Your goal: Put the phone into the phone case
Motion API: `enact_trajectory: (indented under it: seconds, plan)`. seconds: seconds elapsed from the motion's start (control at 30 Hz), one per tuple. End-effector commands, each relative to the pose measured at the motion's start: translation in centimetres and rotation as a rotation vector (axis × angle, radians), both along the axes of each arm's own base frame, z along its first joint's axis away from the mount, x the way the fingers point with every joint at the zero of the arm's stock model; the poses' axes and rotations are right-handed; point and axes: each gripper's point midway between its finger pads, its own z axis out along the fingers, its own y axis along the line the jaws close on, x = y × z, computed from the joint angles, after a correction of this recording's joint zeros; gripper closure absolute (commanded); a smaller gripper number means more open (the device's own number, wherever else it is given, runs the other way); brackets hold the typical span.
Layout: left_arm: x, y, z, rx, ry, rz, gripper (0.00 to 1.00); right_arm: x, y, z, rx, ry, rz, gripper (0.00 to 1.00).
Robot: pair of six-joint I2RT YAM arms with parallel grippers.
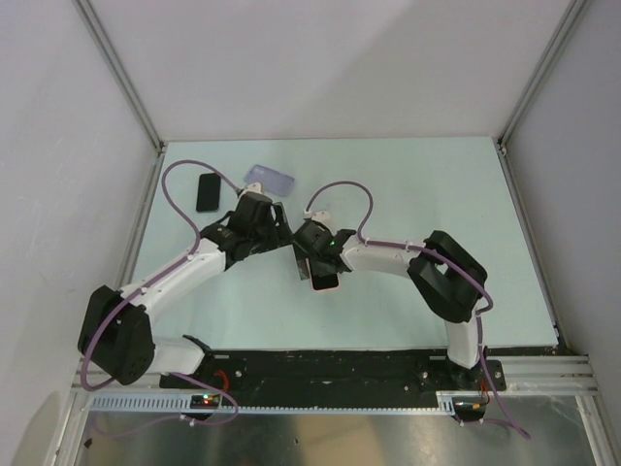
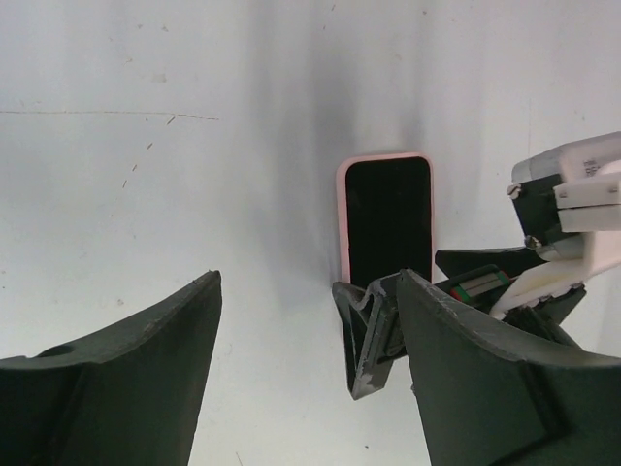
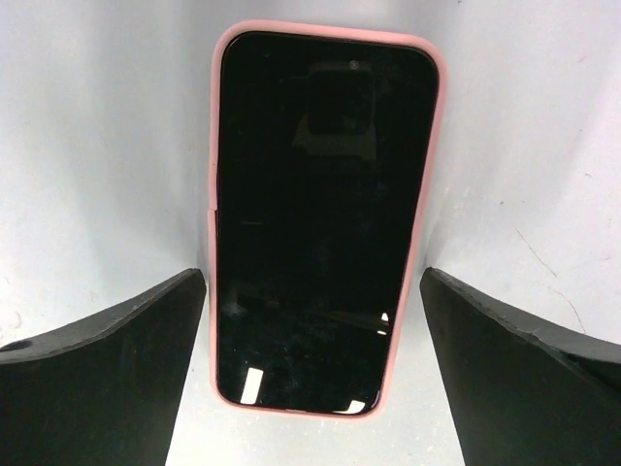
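**A:** Where is the phone now?

**B:** The phone (image 3: 315, 214) lies flat with the screen up, inside the pink case (image 3: 330, 29). The pink rim shows on every side that I can see. On one long side there is a small step in the rim. I cannot tell if it is a button cut-out or an edge not fully pressed in.

**A:** And the two pincers?

**B:** The right gripper (image 3: 312, 277) hangs directly over the pink case. Its fingers (image 3: 116, 340) are spread wide, one beside each long side, and they touch nothing. I think this position lets it press the phone down or hold the case steady. The left gripper (image 2: 309, 277) is also wide and holds nothing. It stands to the left of the pink case and points toward it, probably to help with one end if a corner needs a push.

**A:** What about the surface and the room?

**B:** The table (image 1: 437, 194) is pale and smooth with a few fine scratches, so I judge the pink case could slide when pushed. Beyond the pink case, to the left and farther from the arms, lie a second phone (image 1: 208, 192) and a clear case (image 1: 269, 178). White walls (image 1: 320, 58) close in the table, with metal posts (image 1: 121, 73) at the corners.
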Motion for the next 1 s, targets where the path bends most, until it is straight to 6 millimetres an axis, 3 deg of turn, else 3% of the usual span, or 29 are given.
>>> enact_trajectory:
  seconds: [0.0, 0.17, 0.27, 0.4, 0.53, 0.73, 0.97]
  plan:
    - [0.1, 1.1, 0.9, -0.027, -0.027, 0.049, 0.22, 0.6, 0.9, 0.1, -0.005, -0.035, -0.02, 0.02]
    - [0.6, 3.5, 1.0, -0.041, -0.037, 0.142, 0.22, 0.4, 0.8, -0.4, -0.015, -0.023, -0.027, 0.1]
    - [0.8, 4.4, 1.3, -0.047, -0.046, 0.168, 0.22, 0.9, -0.1, -0.2, -0.023, -0.022, -0.05, 0.27]
    - [0.9, 4.6, 1.8, -0.058, -0.057, 0.177, 0.22, 3.4, -2.4, 1.5, -0.017, -0.055, -0.09, 0.49]
    - [0.3, 4.3, 1.1, -0.075, -0.032, 0.171, 0.22, 7.6, -6.6, 3.6, -0.001, -0.095, -0.169, 0.6]
    - [-0.3, 4.3, -0.2, -0.073, 0.0, 0.162, 0.21, 11.6, -11.1, 4.6, 0.023, -0.117, -0.196, 0.61]
    - [0.1, 3.9, 0.0, -0.093, -0.002, 0.164, 0.21, 13.9, -13.4, 3.7, 0.002, -0.104, -0.204, 0.56]
